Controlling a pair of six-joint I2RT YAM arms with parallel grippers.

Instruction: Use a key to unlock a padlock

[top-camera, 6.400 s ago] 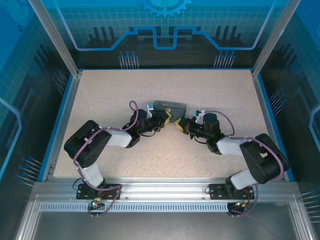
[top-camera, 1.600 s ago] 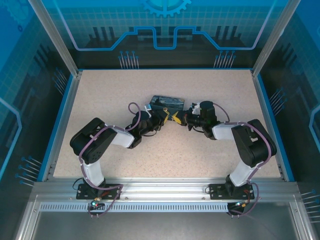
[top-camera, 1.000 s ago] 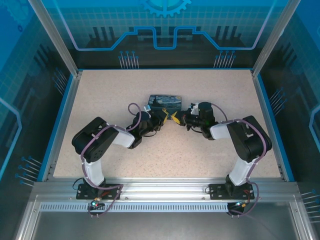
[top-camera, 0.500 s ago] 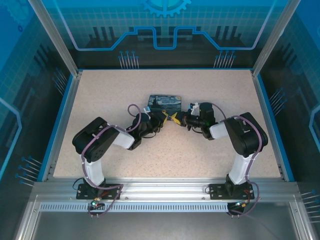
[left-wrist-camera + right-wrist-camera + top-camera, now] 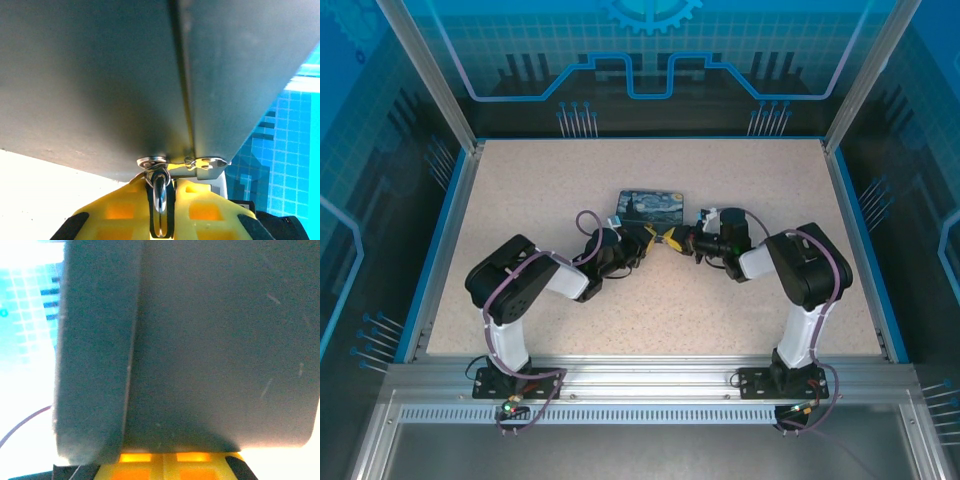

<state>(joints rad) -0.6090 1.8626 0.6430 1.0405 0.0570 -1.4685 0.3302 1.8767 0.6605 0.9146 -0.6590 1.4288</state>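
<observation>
The padlock's silver shackle (image 5: 159,197) hangs at the metal hasp (image 5: 207,162) of a grey tin box (image 5: 125,75). My left gripper (image 5: 159,220) is shut on the shackle between its yellow fingers (image 5: 112,210), and the padlock's body is hidden. From above, my left gripper (image 5: 649,237) and right gripper (image 5: 672,238) meet tip to tip in front of the box (image 5: 651,205). In the right wrist view my right gripper (image 5: 163,464) is shut, pressed close against the box's grey wall (image 5: 200,340). The key is hidden.
The tin box shows a blue-and-yellow painted face to the top camera. A raised blue rim (image 5: 440,230) borders the speckled table (image 5: 650,310), and open table lies on all sides of the box and arms.
The box has turned from grey side up to painted face up and shifted a little back and left. The right arm's elbow has drawn in. Both grippers stay together at the box front.
</observation>
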